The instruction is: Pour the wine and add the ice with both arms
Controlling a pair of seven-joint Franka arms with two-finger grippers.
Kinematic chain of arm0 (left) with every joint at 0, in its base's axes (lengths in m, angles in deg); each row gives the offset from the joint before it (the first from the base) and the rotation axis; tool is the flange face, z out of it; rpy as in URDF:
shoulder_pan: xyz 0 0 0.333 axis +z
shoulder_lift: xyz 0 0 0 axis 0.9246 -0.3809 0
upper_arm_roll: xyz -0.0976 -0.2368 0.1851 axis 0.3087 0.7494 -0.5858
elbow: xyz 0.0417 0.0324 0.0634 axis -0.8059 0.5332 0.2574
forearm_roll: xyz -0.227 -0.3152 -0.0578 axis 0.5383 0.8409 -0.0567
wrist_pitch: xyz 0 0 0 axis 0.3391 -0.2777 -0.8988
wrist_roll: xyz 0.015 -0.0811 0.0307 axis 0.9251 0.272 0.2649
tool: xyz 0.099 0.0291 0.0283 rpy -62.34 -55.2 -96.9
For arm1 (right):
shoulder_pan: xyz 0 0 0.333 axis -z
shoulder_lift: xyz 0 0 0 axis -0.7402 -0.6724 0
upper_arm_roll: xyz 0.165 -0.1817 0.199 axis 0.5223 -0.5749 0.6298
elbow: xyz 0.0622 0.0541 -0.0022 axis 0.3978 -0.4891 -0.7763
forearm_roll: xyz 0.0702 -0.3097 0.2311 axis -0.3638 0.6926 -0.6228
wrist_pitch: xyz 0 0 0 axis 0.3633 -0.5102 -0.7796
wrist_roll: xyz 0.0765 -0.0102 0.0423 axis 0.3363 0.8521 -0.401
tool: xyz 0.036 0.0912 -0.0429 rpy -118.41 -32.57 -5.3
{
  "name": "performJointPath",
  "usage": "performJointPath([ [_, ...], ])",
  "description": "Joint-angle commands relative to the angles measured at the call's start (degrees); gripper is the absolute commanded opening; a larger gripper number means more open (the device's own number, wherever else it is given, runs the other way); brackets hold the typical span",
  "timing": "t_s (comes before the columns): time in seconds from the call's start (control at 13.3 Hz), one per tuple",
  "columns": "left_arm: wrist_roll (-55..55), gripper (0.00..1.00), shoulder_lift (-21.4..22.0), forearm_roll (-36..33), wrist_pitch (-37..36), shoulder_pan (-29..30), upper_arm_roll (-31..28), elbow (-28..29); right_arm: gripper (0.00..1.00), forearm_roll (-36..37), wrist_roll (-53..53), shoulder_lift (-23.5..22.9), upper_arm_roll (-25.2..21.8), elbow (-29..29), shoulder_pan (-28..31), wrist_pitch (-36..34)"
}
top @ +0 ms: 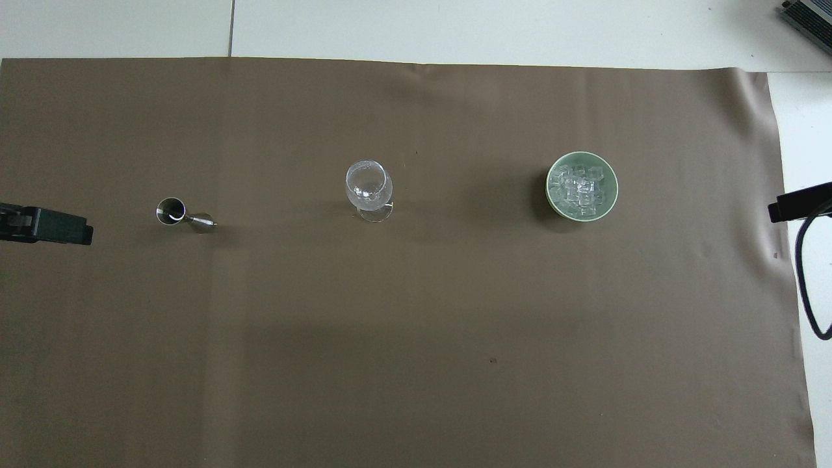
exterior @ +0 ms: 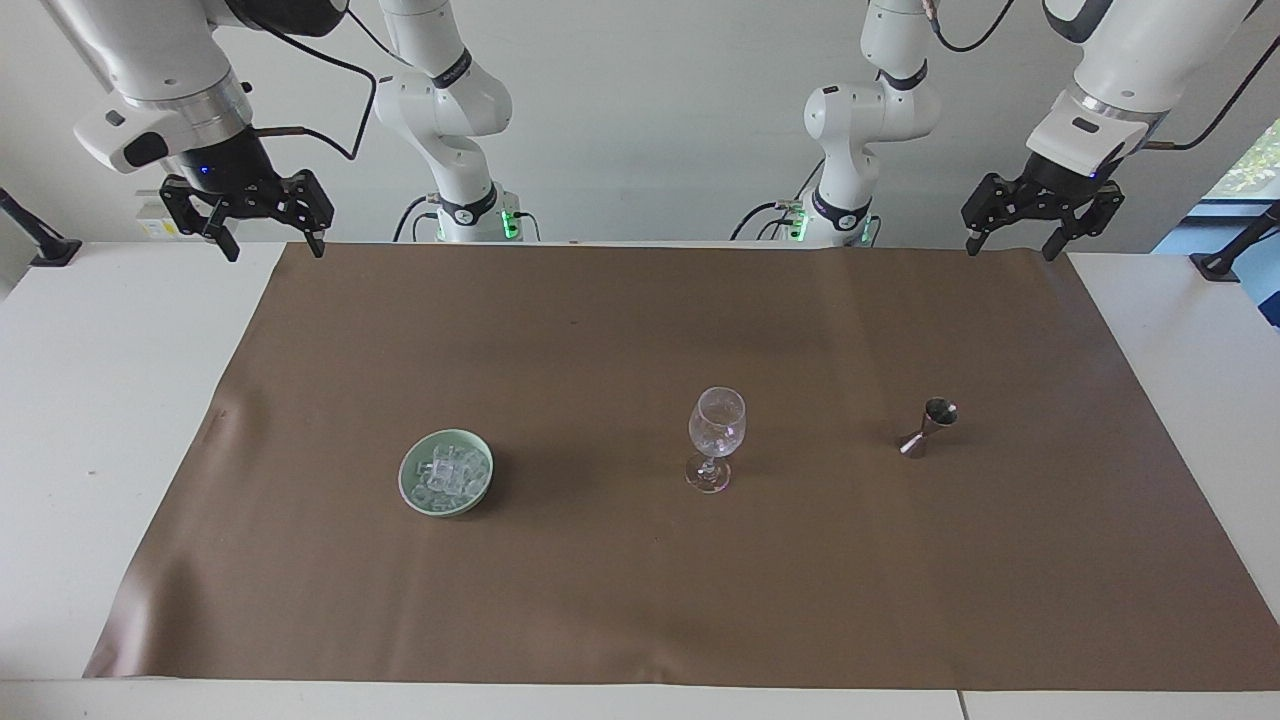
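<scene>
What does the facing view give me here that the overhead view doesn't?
Facing only: more of both arms, the left gripper and right gripper open, raised at the two ends of the brown mat.
Overhead only: straight down into the jigger cup and wine glass.
Both: the ice piled in the green bowl, glass in the middle, jigger toward the left arm's end.

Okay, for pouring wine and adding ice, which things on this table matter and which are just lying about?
Belong to the job:
- clear stemmed wine glass, upright mid-table
- small steel double-cone jigger, toward the left arm's end
- pile of clear ice cubes in the pale green round bowl, toward the right arm's end
- left tool and right tool, both open, raised, waiting

Just lying about:
- brown paper table cover
</scene>
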Motion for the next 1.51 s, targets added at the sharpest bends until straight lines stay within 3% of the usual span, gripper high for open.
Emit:
performJointPath([
  [0.0, 0.5, 1.0, 0.7, 0.4, 0.1, -1.3, -1.0, 0.2, 1.0, 0.2, -0.3, 0.9, 0.1, -1.0, 0.0, 0.3],
  [1.43, 0.0, 1.0, 0.7, 1.9, -2.2, -0.5, -1.4, 0.0, 1.0, 0.2, -0.3, 0.9, 0.1, -1.0, 0.0, 0.3],
])
